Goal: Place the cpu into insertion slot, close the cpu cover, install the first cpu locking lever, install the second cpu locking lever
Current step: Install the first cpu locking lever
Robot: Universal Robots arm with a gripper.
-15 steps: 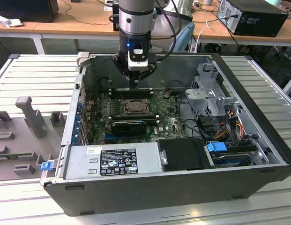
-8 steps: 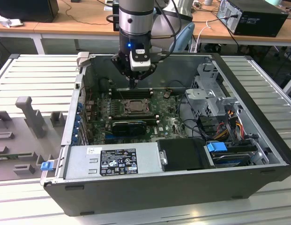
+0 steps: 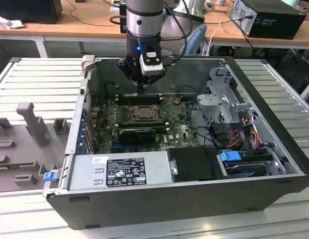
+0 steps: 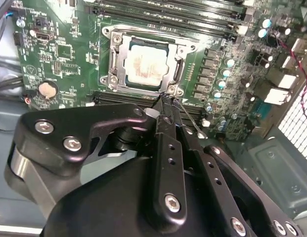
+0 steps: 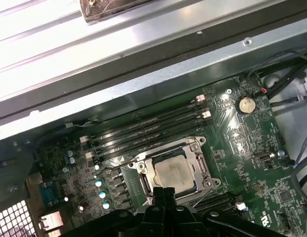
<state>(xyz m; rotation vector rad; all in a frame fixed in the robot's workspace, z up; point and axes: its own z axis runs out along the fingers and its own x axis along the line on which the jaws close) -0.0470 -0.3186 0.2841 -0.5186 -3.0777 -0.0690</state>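
The cpu [image 4: 143, 63] [image 5: 173, 173] lies flat in the insertion slot [image 3: 143, 113] on the green board, silver top showing. The cpu cover [image 4: 179, 66] [image 5: 200, 165] lies down around it, framing the chip in its window. My gripper [image 4: 165, 101] [image 5: 164, 191] [image 3: 140, 91] is shut, its fingers pressed together with nothing between them. The tips hover at the socket's edge beside the memory slots. A thin locking lever rod [image 4: 190, 120] runs slantwise from right under the fingertips; I cannot tell whether they touch it.
The board sits deep inside an open black computer case [image 3: 273, 89]. Long black memory slots [image 5: 148, 126] run along two opposite sides of the socket. A black card [image 3: 137, 134], power supply [image 3: 119, 172], drive cage [image 3: 226, 94] and cables [image 3: 244, 132] crowd the rest.
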